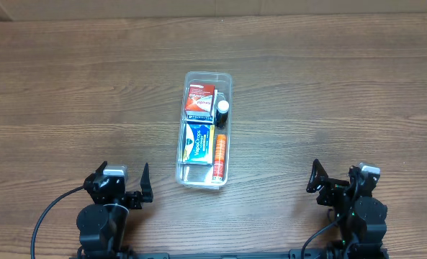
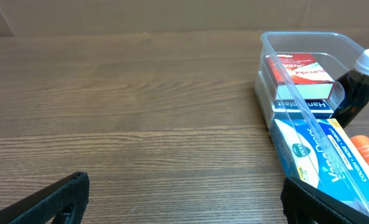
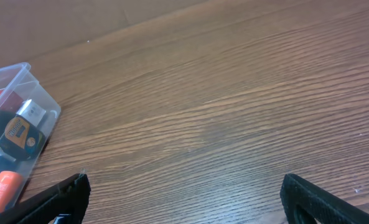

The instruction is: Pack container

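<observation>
The clear plastic container point(image 1: 189, 78) sits at the table's middle, long axis front to back. Inside lie a red and white box point(image 1: 199, 94), a blue box point(image 1: 198, 141), a dark bottle with a white cap point(image 1: 222, 112) and an orange tube point(image 1: 219, 157). The container also shows in the left wrist view point(image 2: 277, 39) and the right wrist view point(image 3: 41, 118). My left gripper point(image 1: 121, 185) is open and empty at the front left. My right gripper point(image 1: 338, 182) is open and empty at the front right. Both are well apart from the container.
The wooden table point(image 1: 328, 86) spreads all round the container. A cardboard wall point(image 1: 127, 7) runs along the far edge.
</observation>
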